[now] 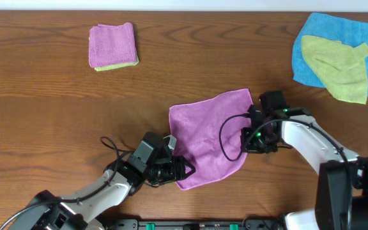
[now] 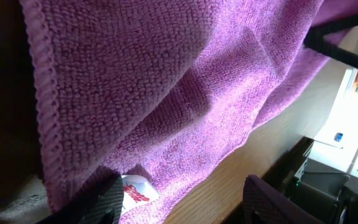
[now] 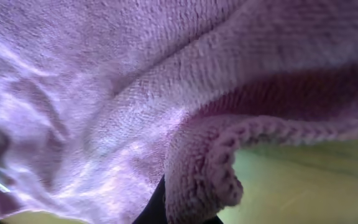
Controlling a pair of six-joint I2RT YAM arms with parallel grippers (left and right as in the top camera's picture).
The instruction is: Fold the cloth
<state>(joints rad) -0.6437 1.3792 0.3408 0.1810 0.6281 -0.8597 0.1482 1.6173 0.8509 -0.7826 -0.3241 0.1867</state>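
Observation:
The purple-magenta cloth [image 1: 209, 137] lies spread on the table's middle, slightly rumpled. My left gripper [image 1: 187, 170] is at its near-left corner. In the left wrist view the jaws [image 2: 182, 199] are wide apart, with the cloth [image 2: 185, 93] and its white tag [image 2: 135, 190] by the left finger. My right gripper [image 1: 251, 137] is at the cloth's right edge. In the right wrist view the cloth's hemmed edge [image 3: 104, 93] is bunched right at the jaws [image 3: 191, 205], which look shut on it.
A folded stack of a magenta cloth over a yellow-green one [image 1: 112, 46] sits at the far left. A yellow-green cloth [image 1: 340, 67] lies on a bright blue cloth [image 1: 363, 32] at the far right. Bare wood surrounds the cloth.

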